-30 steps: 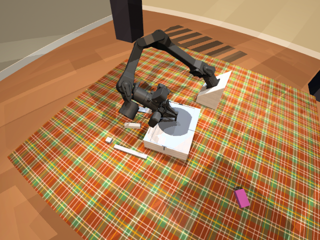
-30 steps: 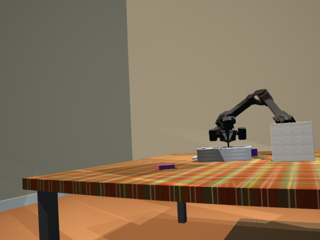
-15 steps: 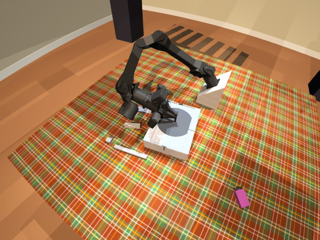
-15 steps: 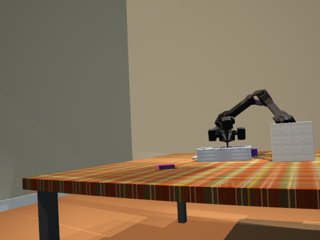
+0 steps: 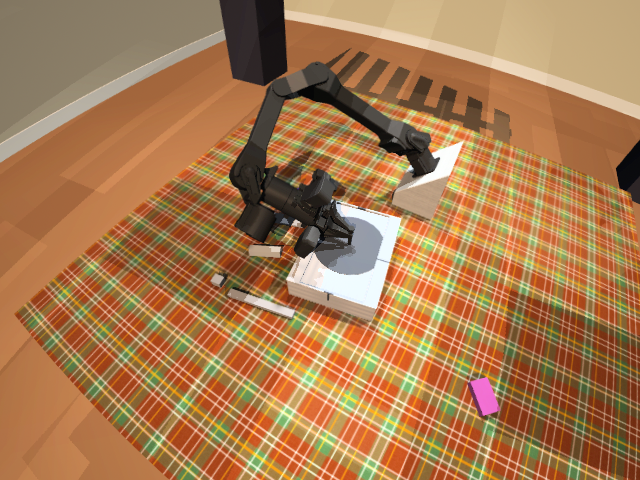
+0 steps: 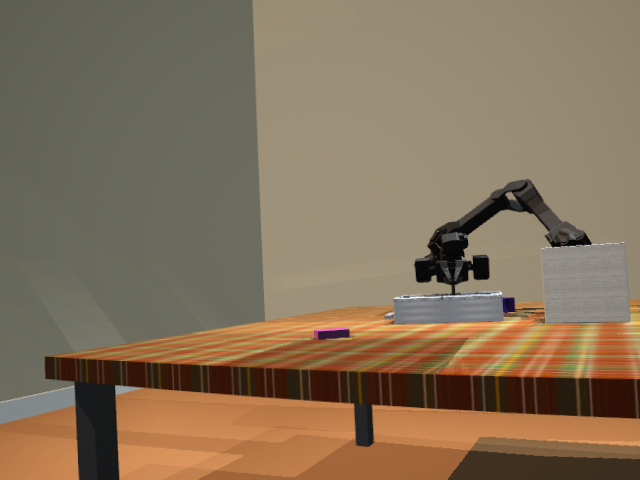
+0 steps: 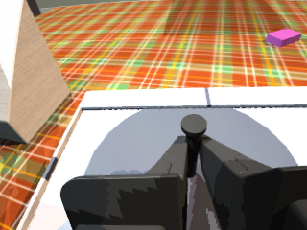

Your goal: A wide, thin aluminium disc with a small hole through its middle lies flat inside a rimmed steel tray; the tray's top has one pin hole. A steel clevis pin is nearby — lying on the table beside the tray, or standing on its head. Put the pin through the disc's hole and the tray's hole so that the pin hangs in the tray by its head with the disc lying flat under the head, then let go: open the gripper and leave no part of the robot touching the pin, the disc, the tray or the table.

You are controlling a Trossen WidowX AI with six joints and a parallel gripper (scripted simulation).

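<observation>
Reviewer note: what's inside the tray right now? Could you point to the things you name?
The grey disc [image 5: 369, 253] [image 7: 129, 139] lies within the tray's rim [image 5: 330, 303] [image 6: 429, 312] [image 7: 144, 100]. The gripper [image 5: 352, 236] [image 6: 453, 285] [image 7: 191, 142], shut on the pin [image 7: 194, 125], covers the disc's middle, so its hole and the tray's cannot be seen.

Your table [image 5: 330, 361] [image 6: 341, 356] [image 7: 144, 62] bears a red, green and yellow plaid pattern. Landmark: the steel tray [image 5: 330, 301] [image 6: 447, 310] [image 7: 144, 101], resting directly on it. Near the tray you have a tall slant-topped block [image 5: 426, 193] [image 6: 585, 284] [image 7: 35, 86]; well apart, a pink block [image 5: 484, 396] [image 6: 331, 333] [image 7: 284, 37]. Just beside the tray you see a short pale bar [image 5: 265, 251]; near it, a long pale bar [image 5: 261, 303] and a small pale block [image 5: 218, 279].
</observation>
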